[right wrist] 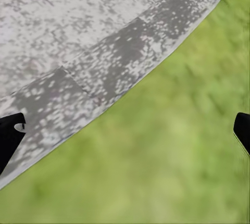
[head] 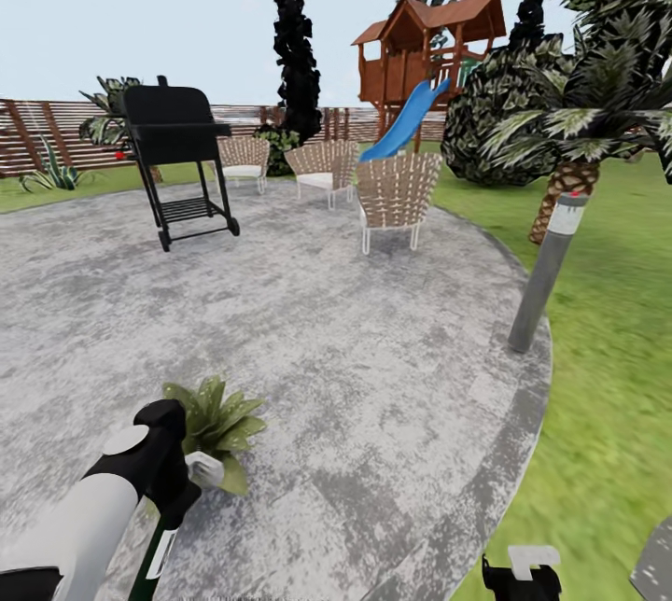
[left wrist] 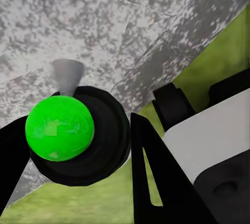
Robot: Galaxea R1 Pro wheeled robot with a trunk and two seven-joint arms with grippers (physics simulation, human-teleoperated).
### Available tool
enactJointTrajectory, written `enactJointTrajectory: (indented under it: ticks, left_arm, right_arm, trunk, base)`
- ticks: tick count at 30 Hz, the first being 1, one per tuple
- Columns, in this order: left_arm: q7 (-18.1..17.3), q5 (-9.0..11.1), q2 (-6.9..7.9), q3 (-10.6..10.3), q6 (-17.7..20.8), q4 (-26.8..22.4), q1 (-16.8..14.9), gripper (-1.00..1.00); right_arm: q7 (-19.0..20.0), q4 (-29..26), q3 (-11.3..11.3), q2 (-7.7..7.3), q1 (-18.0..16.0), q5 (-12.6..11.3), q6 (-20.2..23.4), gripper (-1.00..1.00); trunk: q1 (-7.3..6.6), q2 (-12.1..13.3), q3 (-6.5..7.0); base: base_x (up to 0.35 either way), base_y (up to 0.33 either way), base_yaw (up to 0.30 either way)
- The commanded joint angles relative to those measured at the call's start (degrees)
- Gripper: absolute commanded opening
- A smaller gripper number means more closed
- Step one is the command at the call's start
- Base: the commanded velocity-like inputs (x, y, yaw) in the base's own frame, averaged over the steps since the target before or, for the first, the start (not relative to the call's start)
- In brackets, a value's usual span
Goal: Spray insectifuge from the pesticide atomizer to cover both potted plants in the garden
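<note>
Green atomizer (left wrist: 60, 128) clamped in L pincer (left wrist: 78, 151) beside potted plant (head: 217, 424); R pincer (right wrist: 125, 135) spread wide.

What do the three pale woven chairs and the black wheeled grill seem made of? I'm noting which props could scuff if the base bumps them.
The three pale woven chairs look like tan wicker or rattan over thin white legs, judging by the crisscross weave. The black wheeled grill looks like matte painted metal: dark flat panels, thin bar frame and slatted lower shelf. Being renders, neither is certain.
</note>
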Motion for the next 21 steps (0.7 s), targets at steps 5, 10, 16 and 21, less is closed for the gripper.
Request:
enactJointTrajectory:
  ticks: [5, 10, 16, 21]
  left_arm:
    - [0.4, -0.6, -0.02, 0.2, 0.6, -0.1, 0.0, -1.0]
    - [3.0, 0.4, 0.05, 0.5, 0.6, -0.3, 1.3, -1.0]
    - [8.4, 0.7, -1.82, 0.9, 0.5, -0.7, 2.0, -1.0]
    - [9.7, 1.4, -2.36, 0.9, 0.4, -0.8, 2.0, -1.0]
  right_arm:
    - [-0.2, 0.1, -0.4, 0.0, 0.0, 0.6, -0.1, 1.0]
    - [-0.2, 0.1, -0.4, 0.0, 0.0, 0.6, -0.1, 1.0]
    - [-0.2, 0.1, -0.4, 0.0, 0.0, 0.6, -0.1, 1.0]
    - [-0.2, 0.1, -0.4, 0.0, 0.0, 0.6, -0.1, 1.0]
  trunk:
    - [-0.01, 0.0, -0.26]
    - [-0.01, 0.0, -0.31]
    - [-0.01, 0.0, -0.31]
    - [-0.01, 0.0, -0.31]
  base:
    - [0.11, -0.239, 0.233]
    - [0.064, -0.05, 0.058]
    - [0.002, -0.002, 0.002]
    - [0.0, 0.0, 0.0]
